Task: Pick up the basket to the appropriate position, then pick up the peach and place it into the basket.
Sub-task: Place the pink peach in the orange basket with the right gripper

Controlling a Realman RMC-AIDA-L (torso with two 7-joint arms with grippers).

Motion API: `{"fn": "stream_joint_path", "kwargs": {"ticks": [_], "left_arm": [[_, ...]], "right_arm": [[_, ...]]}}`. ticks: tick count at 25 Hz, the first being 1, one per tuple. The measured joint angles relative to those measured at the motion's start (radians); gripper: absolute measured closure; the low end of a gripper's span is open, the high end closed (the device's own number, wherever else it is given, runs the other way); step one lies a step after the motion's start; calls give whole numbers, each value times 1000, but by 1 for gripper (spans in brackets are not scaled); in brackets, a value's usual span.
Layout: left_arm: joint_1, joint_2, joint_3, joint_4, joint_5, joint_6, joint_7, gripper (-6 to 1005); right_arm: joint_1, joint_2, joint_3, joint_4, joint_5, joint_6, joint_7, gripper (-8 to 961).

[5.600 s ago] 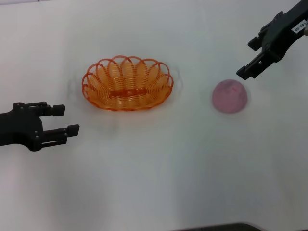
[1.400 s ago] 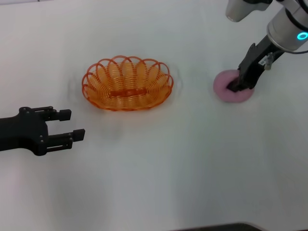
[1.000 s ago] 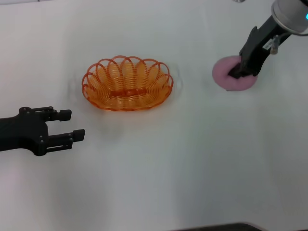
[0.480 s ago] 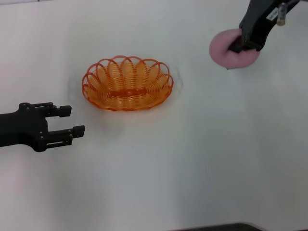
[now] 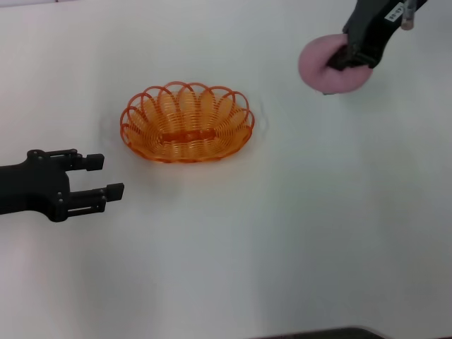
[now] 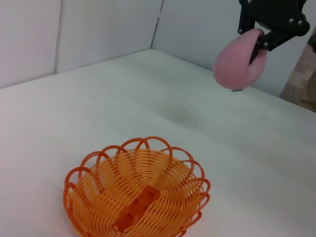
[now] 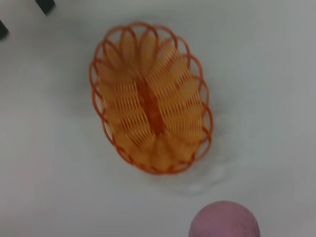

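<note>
The orange wire basket (image 5: 187, 123) rests on the white table, left of centre in the head view; it also shows as the basket (image 6: 137, 194) in the left wrist view and the basket (image 7: 149, 123) in the right wrist view. My right gripper (image 5: 349, 56) is shut on the pink peach (image 5: 325, 67) and holds it in the air at the far right, well above and to the right of the basket. The left wrist view shows the lifted peach (image 6: 239, 60) clear of the table. My left gripper (image 5: 97, 176) hovers open, low at the left, short of the basket.
White table (image 5: 282, 226) all around, with bare surface in front of and to the right of the basket. Grey wall panels (image 6: 98, 29) stand behind the table in the left wrist view.
My right gripper closed on the peach and lifted it off the table, then carried it up and slightly left toward the basket. The left gripper has barely moved.
</note>
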State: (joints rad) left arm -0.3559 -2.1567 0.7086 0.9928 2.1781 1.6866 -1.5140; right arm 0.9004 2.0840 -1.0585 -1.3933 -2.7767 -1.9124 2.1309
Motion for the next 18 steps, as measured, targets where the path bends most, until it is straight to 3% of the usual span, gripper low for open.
{"fn": "stream_joint_path", "kwargs": {"ticks": [7,18], "left_arm": [[-1,-1,0,0,0,-2,1,325],[-5,-2,0,-4,2,0,0,324]], "right_arm": [[-12,0,30,-1,127,51,-1,901],[-44,3,24,4,343,239,-9,901]]}}
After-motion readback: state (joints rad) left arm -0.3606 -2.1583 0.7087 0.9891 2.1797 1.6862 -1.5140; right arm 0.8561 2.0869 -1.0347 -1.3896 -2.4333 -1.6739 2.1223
